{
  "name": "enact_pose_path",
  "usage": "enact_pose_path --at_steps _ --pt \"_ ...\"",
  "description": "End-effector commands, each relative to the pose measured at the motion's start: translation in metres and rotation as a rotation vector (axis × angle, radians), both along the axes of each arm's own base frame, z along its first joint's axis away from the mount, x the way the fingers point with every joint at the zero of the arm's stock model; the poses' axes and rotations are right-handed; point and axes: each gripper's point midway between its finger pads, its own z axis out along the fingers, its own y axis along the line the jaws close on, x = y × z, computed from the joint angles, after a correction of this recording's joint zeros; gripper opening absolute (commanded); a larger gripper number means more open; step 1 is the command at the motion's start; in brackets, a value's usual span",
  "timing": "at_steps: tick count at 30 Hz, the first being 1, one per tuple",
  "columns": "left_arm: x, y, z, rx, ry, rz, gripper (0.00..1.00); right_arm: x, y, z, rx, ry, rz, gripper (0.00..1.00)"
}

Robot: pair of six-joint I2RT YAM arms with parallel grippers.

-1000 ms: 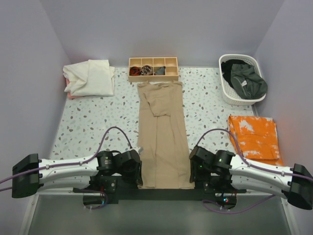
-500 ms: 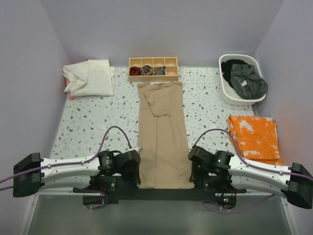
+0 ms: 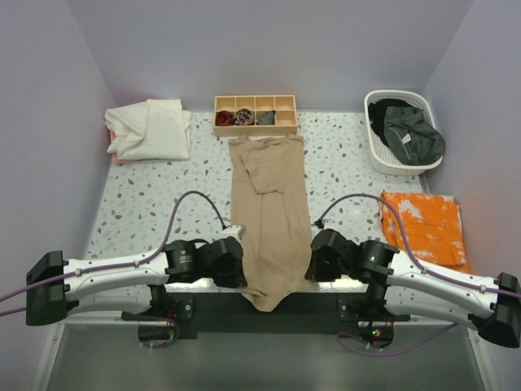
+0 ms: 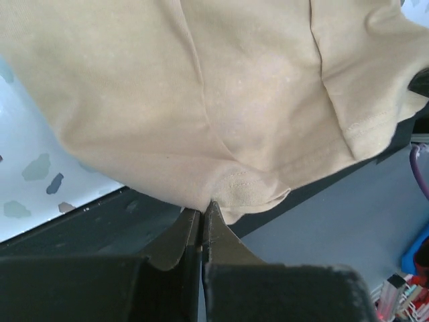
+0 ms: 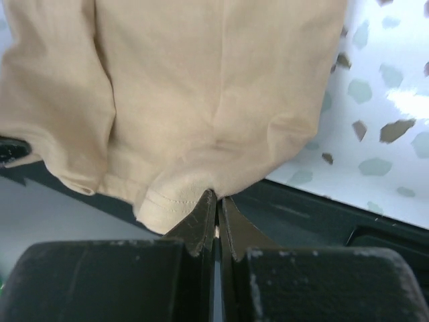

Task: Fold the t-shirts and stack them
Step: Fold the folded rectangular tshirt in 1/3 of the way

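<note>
On speckled table (image 3: 146, 204), long soft tan t-shirt (image 3: 269, 220)

This is presenting as a robotics test cell. Lavender partition walls (image 3: 269, 49) are boxing in a white speckled tabletop (image 3: 155, 204). A white-and-black left robot arm (image 3: 114, 273) and its matching right arm (image 3: 440, 281) are sitting bolted at the near edge, with a tan-beige cloth t-shirt (image 3: 269, 212) lying between them.

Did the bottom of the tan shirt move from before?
Yes. The tan t-shirt's bottom corners, pinched by the left gripper and right gripper, have risen and shifted toward the wooden tray, away from the table's near edge.
</note>
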Motion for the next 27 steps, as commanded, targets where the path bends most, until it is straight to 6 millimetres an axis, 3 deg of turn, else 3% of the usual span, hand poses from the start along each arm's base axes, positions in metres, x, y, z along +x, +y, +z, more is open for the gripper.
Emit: enact_pose_path --at_steps 1,7,13,20,27 --pt "0.031 -0.006 0.014 0.019 -0.103 0.042 0.00 0.035 -0.001 0.025 -0.077 -0.173 -0.021 0.00" --pt "0.077 -0.001 0.026 0.044 -0.185 0.102 0.00 0.070 0.002 0.043 -0.205 -0.308 -0.018 0.00" --pt "0.109 -0.003 0.036 0.068 -0.231 0.116 0.00 0.098 0.005 0.053 -0.261 -0.361 -0.016 0.00" --pt "0.133 -0.005 0.035 0.082 -0.235 0.109 0.00 0.137 -0.008 0.048 -0.258 -0.325 -0.052 0.00" --pt "0.165 0.000 0.027 0.087 -0.236 0.135 0.00 0.164 -0.005 0.038 -0.279 -0.290 -0.009 0.00"
